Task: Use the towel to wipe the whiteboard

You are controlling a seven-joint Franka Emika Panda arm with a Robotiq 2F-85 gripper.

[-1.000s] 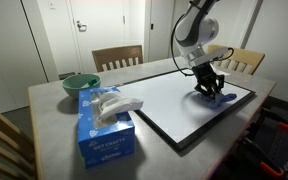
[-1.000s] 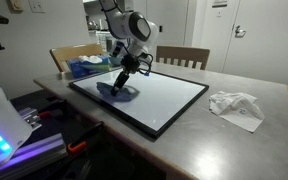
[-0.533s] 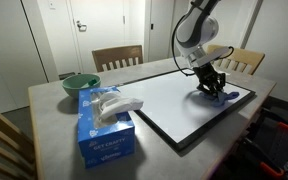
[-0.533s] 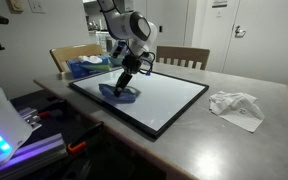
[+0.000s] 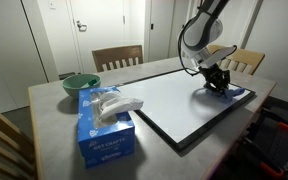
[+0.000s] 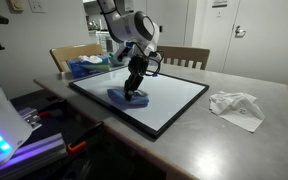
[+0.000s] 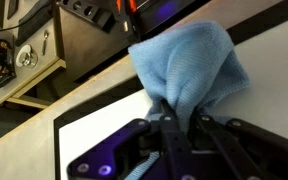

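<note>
The whiteboard lies flat on the table, white with a thin black frame. The small blue towel is pressed onto the board near one of its edges. My gripper stands over it, shut on the towel. In the wrist view the cloth bunches up between the dark fingers and spreads toward the black frame. The fingertips are buried in the cloth.
A blue tissue box with a white tissue stands on the table beside a green bowl. A crumpled white tissue lies beyond the board. Wooden chairs line the table's far side.
My gripper has dragged the towel across the whiteboard, toward the board's edge near the chair in one exterior view; the towel is still bunched up in its fingers.
</note>
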